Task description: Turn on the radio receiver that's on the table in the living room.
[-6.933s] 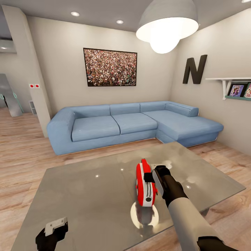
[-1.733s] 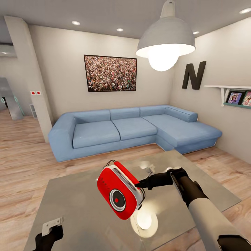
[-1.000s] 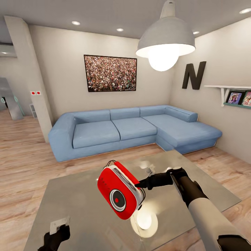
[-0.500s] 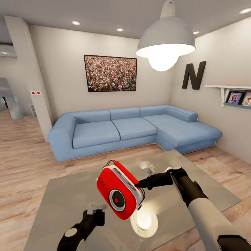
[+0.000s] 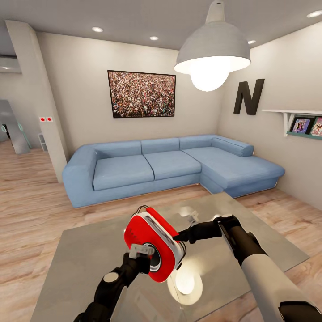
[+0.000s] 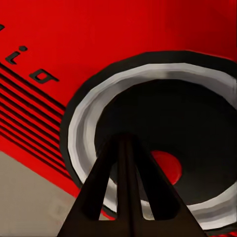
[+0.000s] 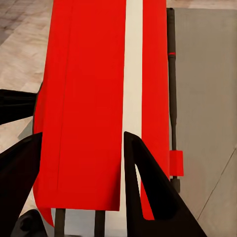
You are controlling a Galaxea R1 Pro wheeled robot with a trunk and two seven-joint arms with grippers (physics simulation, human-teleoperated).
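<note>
Radio receiver (image 5: 154, 241) held tilted above the table (image 5: 89, 250), clamped in the right pincer (image 5: 179, 235); left pincer (image 5: 144, 250), fingers pressed together, tip against the round dial (image 6: 163, 133).

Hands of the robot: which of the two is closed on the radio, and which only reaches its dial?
The right hand grips the radio receiver by its edge, holding it above the table. The left hand, fingers together, points at the round dial.

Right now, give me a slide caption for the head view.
Right gripper holds the radio receiver above the table while the left gripper reaches its dial.
</note>
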